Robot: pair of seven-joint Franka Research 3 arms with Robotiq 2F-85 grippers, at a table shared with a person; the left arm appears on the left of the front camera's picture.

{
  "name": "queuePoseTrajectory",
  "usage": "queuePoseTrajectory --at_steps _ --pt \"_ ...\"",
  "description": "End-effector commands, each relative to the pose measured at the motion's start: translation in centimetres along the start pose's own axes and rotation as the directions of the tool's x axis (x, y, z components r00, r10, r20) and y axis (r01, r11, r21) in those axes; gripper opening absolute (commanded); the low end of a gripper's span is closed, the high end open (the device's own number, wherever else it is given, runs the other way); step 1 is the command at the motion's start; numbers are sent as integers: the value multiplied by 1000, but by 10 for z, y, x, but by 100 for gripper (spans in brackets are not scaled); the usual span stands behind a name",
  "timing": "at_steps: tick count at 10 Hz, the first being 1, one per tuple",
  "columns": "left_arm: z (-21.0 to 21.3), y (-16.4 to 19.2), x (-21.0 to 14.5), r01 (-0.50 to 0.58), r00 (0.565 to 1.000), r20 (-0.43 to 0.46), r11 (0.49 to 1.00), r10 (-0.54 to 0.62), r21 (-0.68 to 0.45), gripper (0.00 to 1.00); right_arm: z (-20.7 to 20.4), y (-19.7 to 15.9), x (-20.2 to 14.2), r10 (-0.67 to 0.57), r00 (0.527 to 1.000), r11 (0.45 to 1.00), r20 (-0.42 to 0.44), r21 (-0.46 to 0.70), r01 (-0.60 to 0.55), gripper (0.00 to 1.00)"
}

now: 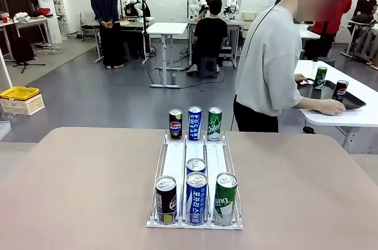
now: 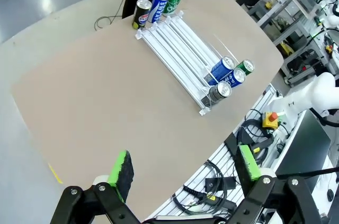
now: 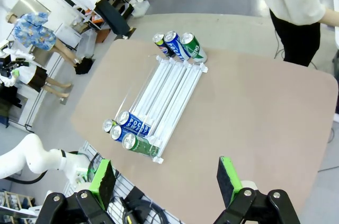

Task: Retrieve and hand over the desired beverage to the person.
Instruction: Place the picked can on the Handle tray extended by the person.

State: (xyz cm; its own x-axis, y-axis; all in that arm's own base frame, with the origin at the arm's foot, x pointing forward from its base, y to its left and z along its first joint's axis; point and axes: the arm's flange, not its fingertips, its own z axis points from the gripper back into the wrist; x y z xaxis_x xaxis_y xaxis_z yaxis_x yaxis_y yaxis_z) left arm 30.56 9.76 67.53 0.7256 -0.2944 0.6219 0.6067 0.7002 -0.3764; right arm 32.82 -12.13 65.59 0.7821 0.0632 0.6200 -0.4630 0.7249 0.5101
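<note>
A white wire rack (image 1: 175, 158) lies lengthwise in the middle of the tan table (image 1: 82, 185). At its far end stand a black Pepsi can (image 1: 175, 124), a blue Pocari can (image 1: 195, 123) and a green can (image 1: 214, 123). At its near end stand a black can (image 1: 166, 199), two blue cans (image 1: 196, 198) one behind the other, and a green can (image 1: 225, 198). Nothing marks which beverage is desired. The person (image 1: 269, 67) stands beyond the far right corner, turned toward a side table. High above the table, off to the rack's left, my left gripper (image 2: 185, 166) is open and empty. My right gripper (image 3: 165, 179) is also open, off to the rack's right.
The white side table (image 1: 354, 117) at the right carries a black tray (image 1: 354, 101) with a green can (image 1: 320, 77) and a dark can (image 1: 339, 90); the person's hands rest there. Other people and tables stand far back. A yellow bin (image 1: 19, 92) sits on the floor at the left.
</note>
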Motion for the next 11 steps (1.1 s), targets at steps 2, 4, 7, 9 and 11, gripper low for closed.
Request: queuePoseTrajectory --at_steps 2,4,7,9,11 --pt "1 -2 -5 14 1000 20 1000 -14 8 100 -1 0 1 -2 1000 1000 -6 6 2 100" --pt "1 -2 -5 14 1000 20 1000 -14 8 100 -1 0 1 -2 1000 1000 -6 6 2 100" --pt "1 -2 -5 14 1000 20 1000 -14 8 100 -1 0 1 -2 1000 1000 -6 6 2 100" --pt "1 -2 -5 14 1000 20 1000 -14 8 100 -1 0 1 -2 1000 1000 -6 6 2 100" --pt "1 -2 -5 14 1000 20 1000 -14 8 100 -1 0 1 -2 1000 1000 -6 6 2 100"
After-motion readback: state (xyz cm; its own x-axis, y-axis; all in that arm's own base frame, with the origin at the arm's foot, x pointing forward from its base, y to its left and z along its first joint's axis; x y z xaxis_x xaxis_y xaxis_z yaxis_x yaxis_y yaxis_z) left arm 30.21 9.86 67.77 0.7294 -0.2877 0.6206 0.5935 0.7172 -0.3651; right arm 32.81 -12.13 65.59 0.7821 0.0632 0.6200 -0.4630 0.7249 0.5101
